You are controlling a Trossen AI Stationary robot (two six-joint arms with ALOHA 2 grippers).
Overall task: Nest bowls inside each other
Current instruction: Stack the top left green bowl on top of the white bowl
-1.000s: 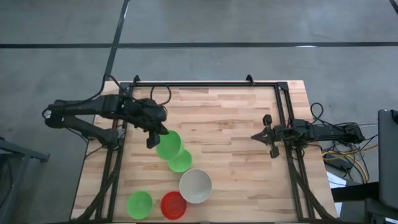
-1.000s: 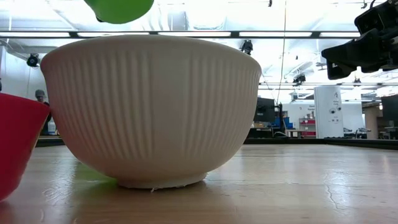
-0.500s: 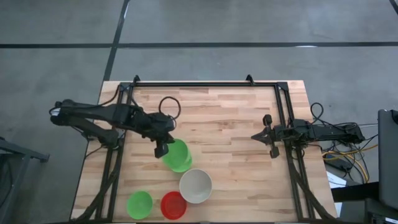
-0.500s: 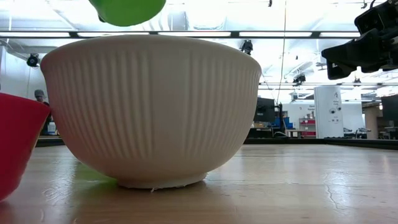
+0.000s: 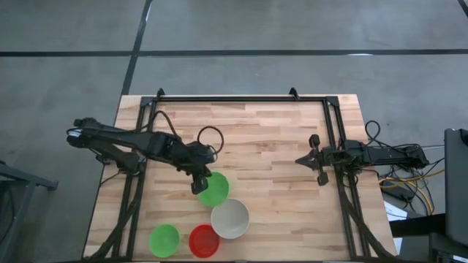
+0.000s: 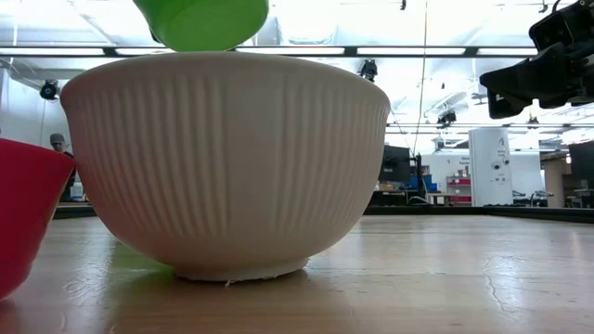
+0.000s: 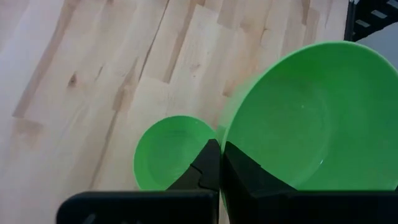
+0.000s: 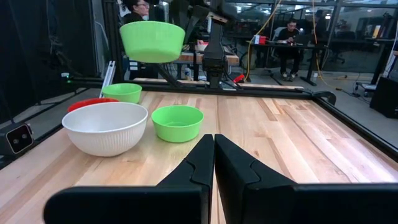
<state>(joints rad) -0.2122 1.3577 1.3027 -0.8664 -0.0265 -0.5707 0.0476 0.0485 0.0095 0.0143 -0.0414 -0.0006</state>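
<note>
My left gripper (image 5: 199, 183) is shut on a bright green bowl (image 5: 215, 189) and carries it in the air, mouth up. In the right wrist view this bowl (image 8: 152, 40) hangs well above the table. A second green bowl (image 8: 178, 122) stands on its base below it, next to the white bowl (image 5: 230, 218). In the high view the carried bowl covers the second one. The red bowl (image 5: 204, 241) and a third green bowl (image 5: 164, 239) stand near the front edge. My right gripper (image 5: 316, 162) waits shut at the table's right side. My left gripper holds the carried green bowl by its rim (image 7: 225, 147), on the side toward the table's left. One finger (image 7: 249, 180) is inside the bowl and the other (image 7: 200, 171) outside its wall. The fingers slant down from the left. The bowl is lifted clear, about upright.
A black frame (image 5: 241, 98) runs along the far edge and both sides of the wooden table (image 5: 270, 139). A cable loop (image 5: 209, 135) hangs off the left arm. Bare wood lies between the bowls and the right arm.
My left gripper has carried the green bowl toward the table's near edge and to the right, sinking a little. The bowl stays lifted and has come from beside the standing green bowl to above it, close to the white bowl.
</note>
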